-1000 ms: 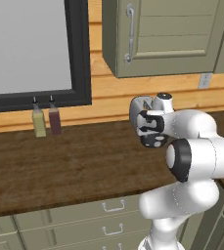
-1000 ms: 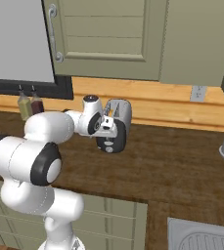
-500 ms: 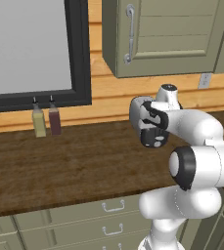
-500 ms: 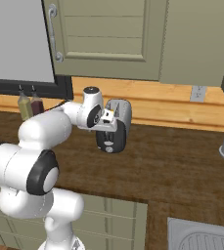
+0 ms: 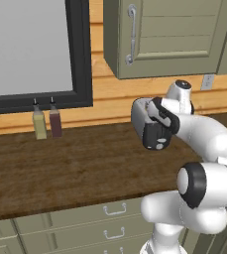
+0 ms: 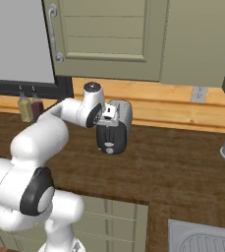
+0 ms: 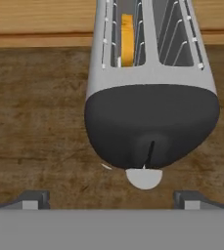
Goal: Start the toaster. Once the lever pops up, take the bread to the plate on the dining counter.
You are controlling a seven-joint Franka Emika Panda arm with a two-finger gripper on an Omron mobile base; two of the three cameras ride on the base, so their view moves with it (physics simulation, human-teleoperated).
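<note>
Bread (image 7: 127, 40) stands on edge in the toaster's (image 7: 151, 97) left slot as the hand view has it, an orange-tan strip between the wire guides; its lower part is sunk out of sight in the slot, and the view's top edge cuts off the far end of both slots. The right slot shows bare wires. Below the slots the toaster's dark end cap faces the camera, with a vertical slit at its middle and a pale round knob (image 7: 144, 177) just under it; whether the lever sits up or down is hard to make out.

The gripper (image 7: 110, 200) is spread wide and holds nothing; its two fingertips (image 7: 31, 200) rise at the bottom corners, well apart from each other and short of the toaster, with bare wood counter (image 7: 35, 122) between them.

From the left base view the arm's wrist covers much of the toaster (image 5: 143, 119), and the bread cannot be seen there. From the right base view the toaster (image 6: 115, 129) stands on the counter (image 6: 182, 167) near the wall, the hand partly in front of it. Two bottles (image 5: 46, 123) stand by the wall to the left. A sink (image 6: 202, 238) is cut off at the lower right corner.
</note>
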